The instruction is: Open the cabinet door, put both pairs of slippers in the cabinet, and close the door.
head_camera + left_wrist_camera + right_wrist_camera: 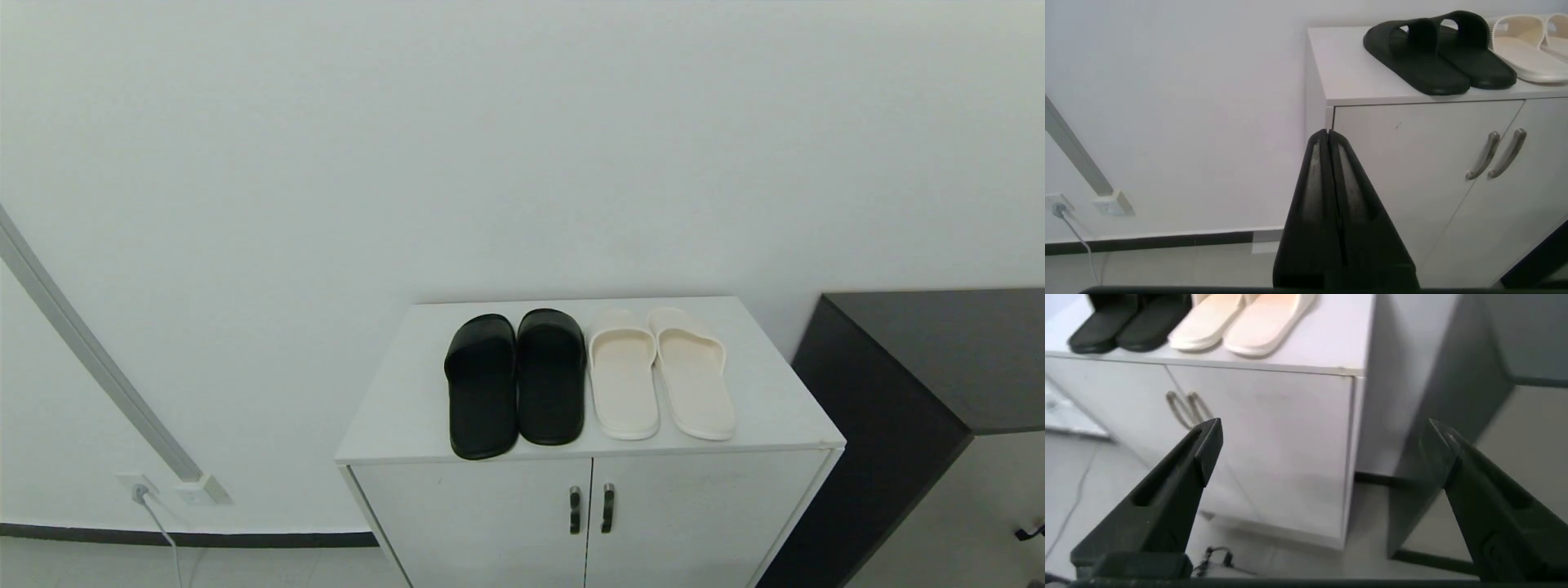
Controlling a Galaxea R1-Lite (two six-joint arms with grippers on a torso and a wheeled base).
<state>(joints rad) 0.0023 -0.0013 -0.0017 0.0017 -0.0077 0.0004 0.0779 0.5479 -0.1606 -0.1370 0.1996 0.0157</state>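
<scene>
Cabinet (702, 523) doors are closed, with the handles (575, 510) side by side at the centre seam. Black slippers (514, 384) and white slippers (661, 380) lie together on the cabinet top, above and beyond both claws. The left claw (1328, 139) has its fingers pressed together. The right claw (1324, 433) is spread wide, facing the cabinet front.

Black slippers (482, 392), cream slippers (624, 384), white cabinet (392, 400) with dark handles (575, 510).
</scene>
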